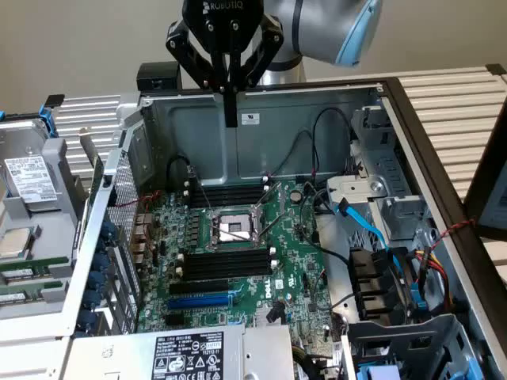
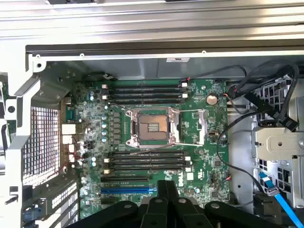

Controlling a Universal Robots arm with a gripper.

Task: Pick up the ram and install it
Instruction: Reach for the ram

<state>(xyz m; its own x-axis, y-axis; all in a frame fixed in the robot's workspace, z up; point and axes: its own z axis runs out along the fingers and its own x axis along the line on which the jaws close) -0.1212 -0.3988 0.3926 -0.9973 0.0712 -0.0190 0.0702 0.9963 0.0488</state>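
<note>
Gripper (image 1: 230,119) hangs vertical over the open case (image 1: 261,150), tips level with the far wall's top rim, well above the motherboard (image 1: 261,261). Fingers are pressed together, nothing visible between them. Clear drop below onto the memory slots (image 1: 226,265) and CPU socket (image 1: 232,228). Cables (image 1: 317,134) crowd the exterior view's right. The wrist view looks straight down: socket between the two slot banks, blue expansion slot (image 2: 128,190) just beside one bank. The exterior view adds the area outside the case: the ram (image 1: 20,273) looks to be the green stick lying at the exterior view's left edge, well apart from the gripper.
</note>
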